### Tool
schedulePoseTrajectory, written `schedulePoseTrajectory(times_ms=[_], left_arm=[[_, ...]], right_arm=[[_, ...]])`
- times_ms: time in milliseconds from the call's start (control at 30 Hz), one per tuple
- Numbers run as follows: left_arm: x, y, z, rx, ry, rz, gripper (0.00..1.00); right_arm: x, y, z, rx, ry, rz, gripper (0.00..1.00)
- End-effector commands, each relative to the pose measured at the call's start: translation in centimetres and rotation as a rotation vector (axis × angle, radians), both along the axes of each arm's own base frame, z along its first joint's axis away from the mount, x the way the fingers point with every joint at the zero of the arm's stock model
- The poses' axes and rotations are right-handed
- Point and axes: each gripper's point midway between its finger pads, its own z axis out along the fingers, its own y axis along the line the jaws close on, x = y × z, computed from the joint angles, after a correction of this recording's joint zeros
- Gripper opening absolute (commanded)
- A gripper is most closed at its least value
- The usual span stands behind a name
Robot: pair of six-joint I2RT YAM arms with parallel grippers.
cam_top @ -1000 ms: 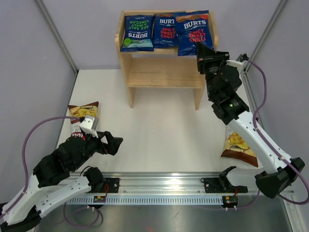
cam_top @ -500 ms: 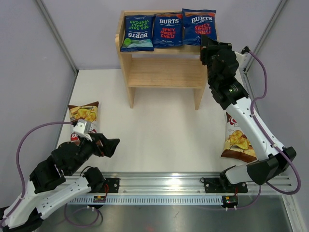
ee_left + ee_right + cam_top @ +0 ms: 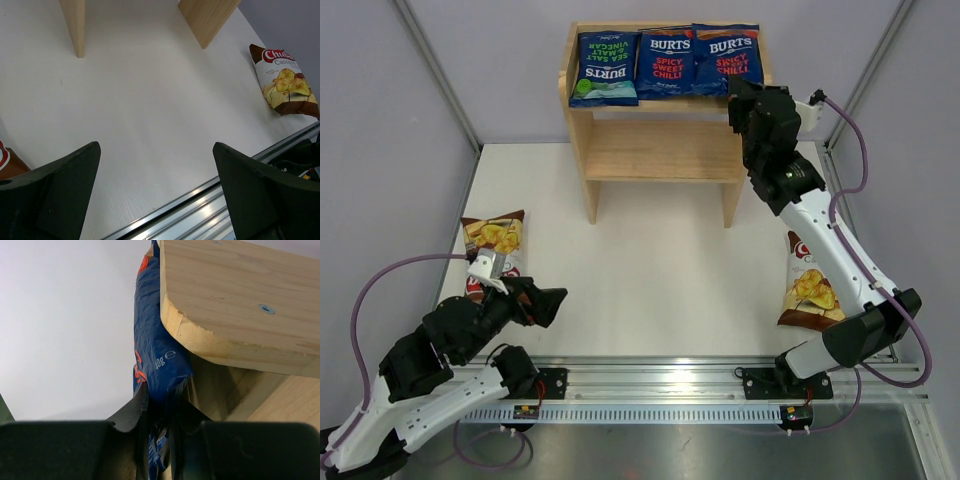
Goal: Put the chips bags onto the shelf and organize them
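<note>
Three dark blue BURTS bags lie side by side across the top tier of the shelf (image 3: pixel 655 150), labels up, long axes running front to back. They are the green-accented bag (image 3: pixel 604 68) at the left, an orange-topped bag (image 3: pixel 666 62) in the middle and a second orange-topped bag (image 3: pixel 730 62) at the right. The lower tier carries no bag.

The right hand (image 3: pixel 745 98) sits at the shelf's front right corner. In the right wrist view its fingers are pinched onto the lower edge of the rightmost bag (image 3: pixel 157 340), which passes just beside the rounded end of the wooden side rail (image 3: pixel 235 305). This bag appears seated in line with its neighbours, so letting go is judged to be the step in hand.

Two brown Chuba bags lie flat on the tabletop (image 3: pixel 660 260), well apart. The left Chuba bag (image 3: pixel 495 235) lies just beyond and to the left of the left hand (image 3: pixel 545 300), its logo end partly hidden under that arm. Its long axis runs roughly towards the shelf. The left hand's fingers are spread wide and hold nothing, pointing out over bare tabletop. The right Chuba bag (image 3: pixel 810 290) lies beside the right forearm, nearer the base than the right hand, long axis also roughly front to back.

Each remaining bag thus lies nearer a different arm. The left hand is judged better placed to begin, but it must turn back leftward to reach its bag.
</note>
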Motion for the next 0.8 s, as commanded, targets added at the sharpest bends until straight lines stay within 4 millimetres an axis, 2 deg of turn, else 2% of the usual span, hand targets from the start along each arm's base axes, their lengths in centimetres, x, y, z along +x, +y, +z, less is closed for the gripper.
schedulePoseTrajectory(times_ms=[0, 167, 300, 400, 633, 767], left_arm=[[0.1, 0.0, 1.4, -0.057, -0.046, 0.005, 0.99], [0.1, -0.1, 1.4, -0.060, -0.044, 0.001, 0.99], [0.1, 0.0, 1.4, -0.058, -0.045, 0.004, 0.99], [0.1, 0.1, 1.4, -0.063, -0.047, 0.006, 0.99], [0.0, 0.1, 1.5, -0.067, -0.050, 0.001, 0.99], [-0.1, 0.2, 1.6, -0.077, -0.055, 0.003, 0.99]], right_arm=[[-0.2, -0.3, 1.1, 0.000, -0.016, -0.012, 0.00], [0.1, -0.1, -0.4, 0.008, 0.013, -0.003, 0.00], [0.5, 1.1, -1.3, 0.026, 0.032, 0.045, 0.00], [0.6, 1.3, -1.4, 0.043, 0.036, 0.054, 0.00], [0.1, 0.8, -1.8, 0.070, 0.048, 0.036, 0.00], [-0.2, -0.3, -2.1, 0.068, 0.065, -0.013, 0.00]])
